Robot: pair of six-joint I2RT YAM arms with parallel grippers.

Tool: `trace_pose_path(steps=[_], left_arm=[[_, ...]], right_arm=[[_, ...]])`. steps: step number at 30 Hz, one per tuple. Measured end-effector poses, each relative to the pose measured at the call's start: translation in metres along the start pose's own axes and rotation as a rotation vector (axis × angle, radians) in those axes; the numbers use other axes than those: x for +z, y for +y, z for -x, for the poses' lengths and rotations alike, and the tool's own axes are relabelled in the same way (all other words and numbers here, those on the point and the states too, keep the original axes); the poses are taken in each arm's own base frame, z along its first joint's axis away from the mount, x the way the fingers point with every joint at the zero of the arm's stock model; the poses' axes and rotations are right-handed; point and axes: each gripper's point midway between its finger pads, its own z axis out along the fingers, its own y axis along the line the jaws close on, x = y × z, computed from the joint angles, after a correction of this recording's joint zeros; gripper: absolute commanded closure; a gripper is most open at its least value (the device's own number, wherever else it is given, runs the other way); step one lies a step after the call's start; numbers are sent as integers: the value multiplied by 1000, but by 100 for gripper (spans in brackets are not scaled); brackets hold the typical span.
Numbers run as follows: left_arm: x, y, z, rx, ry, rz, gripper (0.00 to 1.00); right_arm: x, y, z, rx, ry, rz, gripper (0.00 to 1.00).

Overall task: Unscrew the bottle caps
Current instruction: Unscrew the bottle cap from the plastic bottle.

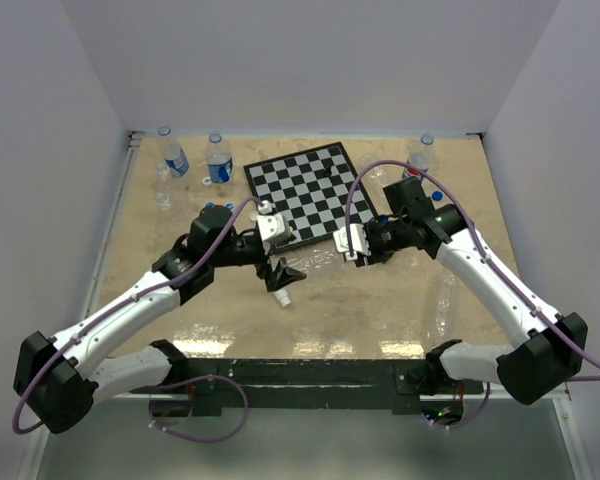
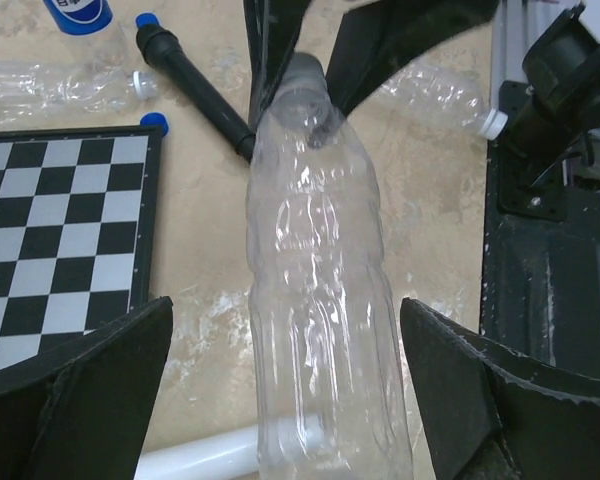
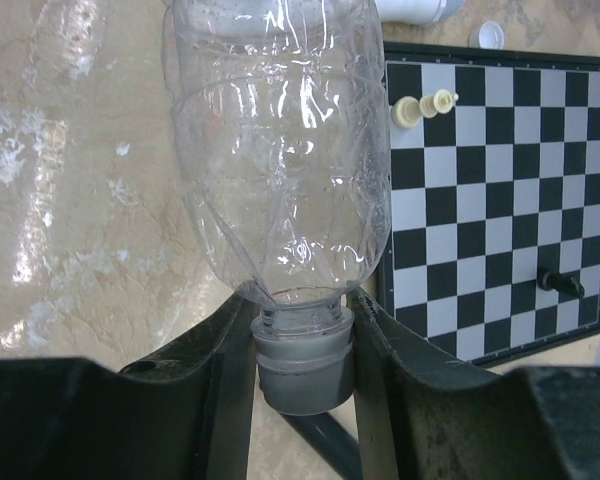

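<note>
The clear bottle (image 2: 315,290) runs off the bottom of the left wrist view and the top of the right wrist view. The right gripper (image 3: 302,385) covers both sides of its cap (image 3: 302,372). The chessboard (image 3: 500,200) there is cut by the right edge. From above the bottle is barely visible, perhaps just beside the chessboard.

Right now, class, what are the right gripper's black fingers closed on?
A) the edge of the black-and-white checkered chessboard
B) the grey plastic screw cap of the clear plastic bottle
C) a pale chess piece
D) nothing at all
B: in the right wrist view the right gripper presses both sides of the grey plastic screw cap on the clear plastic bottle.
</note>
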Motion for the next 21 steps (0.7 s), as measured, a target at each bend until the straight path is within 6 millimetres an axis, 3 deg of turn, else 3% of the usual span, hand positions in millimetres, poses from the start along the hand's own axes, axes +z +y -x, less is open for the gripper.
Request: trace_pose_path(steps=[6, 15, 19, 20, 21], left_arm=[[24, 0, 21, -108, 49, -123, 0], [49, -19, -20, -336, 222, -335, 6], [50, -26, -23, -372, 244, -380, 21], [51, -28, -23, -375, 246, -390, 31], [51, -29, -23, -377, 248, -398, 49]], right_arm=[[0, -2, 5, -60, 49, 0, 96], [5, 0, 21, -138, 83, -6, 96], [5, -1, 25, -146, 84, -19, 96], [5, -1, 25, -146, 85, -21, 96], [4, -2, 25, -146, 87, -25, 95]])
